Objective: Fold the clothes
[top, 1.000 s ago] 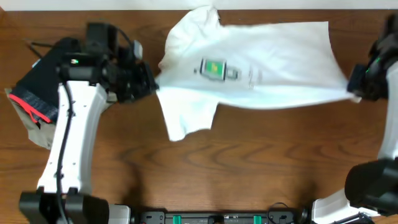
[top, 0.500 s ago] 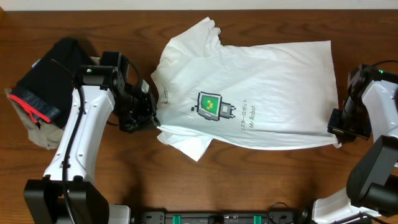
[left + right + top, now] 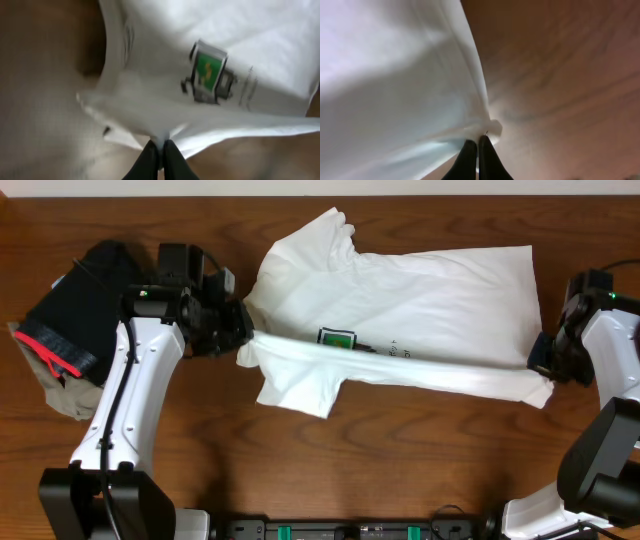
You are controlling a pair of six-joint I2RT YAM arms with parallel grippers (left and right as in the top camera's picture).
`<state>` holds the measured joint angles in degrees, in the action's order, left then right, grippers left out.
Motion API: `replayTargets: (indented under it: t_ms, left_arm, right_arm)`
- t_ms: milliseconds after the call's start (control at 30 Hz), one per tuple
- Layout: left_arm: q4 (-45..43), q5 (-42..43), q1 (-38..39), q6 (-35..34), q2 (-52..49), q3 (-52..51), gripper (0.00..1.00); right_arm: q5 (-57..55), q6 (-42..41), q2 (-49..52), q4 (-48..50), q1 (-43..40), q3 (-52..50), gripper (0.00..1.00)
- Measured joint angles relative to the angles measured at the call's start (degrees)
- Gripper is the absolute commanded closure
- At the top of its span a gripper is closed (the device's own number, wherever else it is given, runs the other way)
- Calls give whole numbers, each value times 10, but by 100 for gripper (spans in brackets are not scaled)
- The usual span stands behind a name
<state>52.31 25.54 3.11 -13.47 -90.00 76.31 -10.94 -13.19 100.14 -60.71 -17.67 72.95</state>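
T-shirt [image 3: 450, 280] in left tool [image 3: 245, 339], right tool [image 3: 544, 366]

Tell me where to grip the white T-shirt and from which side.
Take the T-shirt at both ends of its near long edge: the sleeve end from the left, the hem corner from the right. It lies sideways, hem rightward, so that edge lifts straight. The left gripper and right gripper pinch there now.
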Motion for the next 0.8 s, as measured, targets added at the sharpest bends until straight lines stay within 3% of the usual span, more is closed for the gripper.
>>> replayTargets:
  t_ms: [400, 800]
  left_arm:
    - [-94, -5, 0, 0, -6, 0, 89]
    - [-104, -5, 0, 0, -132, 0, 89]
  right_arm:
    - [35, 2, 0, 118, 0, 0, 99]
    - [46, 2, 0, 181, 0, 0, 99]
